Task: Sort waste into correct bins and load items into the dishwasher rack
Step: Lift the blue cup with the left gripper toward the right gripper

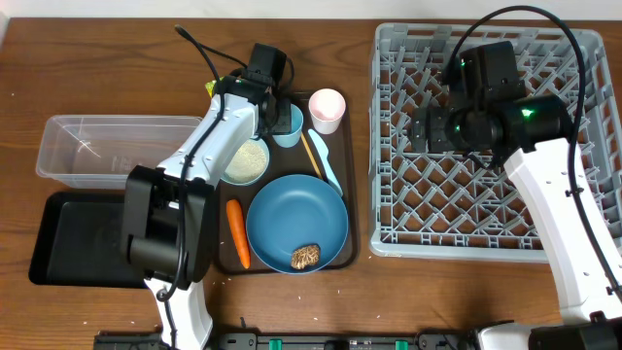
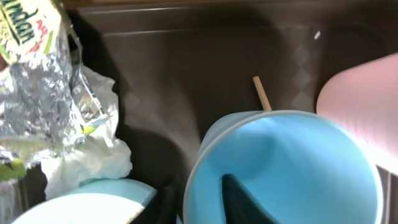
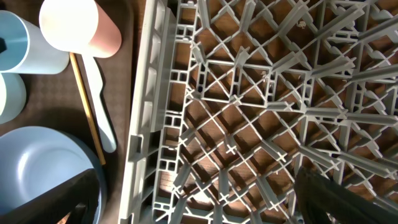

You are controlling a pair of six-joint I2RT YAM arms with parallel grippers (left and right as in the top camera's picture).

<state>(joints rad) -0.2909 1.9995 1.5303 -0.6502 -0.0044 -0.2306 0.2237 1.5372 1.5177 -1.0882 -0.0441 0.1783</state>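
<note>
Far left of the table, at 9 o'clock: a clear rectangular plastic tub (image 1: 117, 146), with a shallow black rectangular tray (image 1: 78, 238) just at its 6 o'clock.

- **Left arm:** stretched toward 12 o'clock over the flat dark-brown serving tray (image 2: 186, 68). The left gripper (image 1: 280, 117) is tipped down onto the small light-blue plastic cup (image 1: 290, 126).
- **Cup position:** upright at the serving tray's 12 o'clock edge. The round light-blue bowl of rice (image 1: 246, 160) sits at its 7 o'clock and the small pink cup (image 1: 327, 109) at its 2 o'clock.
- **Left wrist view:** one dark finger (image 2: 239, 199) is inside the cup and the other is outside the wall. Blue shows between finger and wall, so the jaws look spread astride the rim, not yet pinching.
- **Wrapper:** the crumpled silver and yellow-green wrapper (image 2: 37, 74) lies at the cup's 9 o'clock, apart from the fingers.
- **Handling judgement:** the cup looks light, stiff, thin-walled and smooth, not fragile. A rim pinch could slip or let it swing. Best hold is on the wall just below the rim, with the inner finger set deep.
- **Right arm:** bent over the large square grey plastic pegged rack (image 1: 583, 136). The right gripper (image 1: 420, 131) hovers above its 10 o'clock part, fingers wide apart with nothing between them.
</note>
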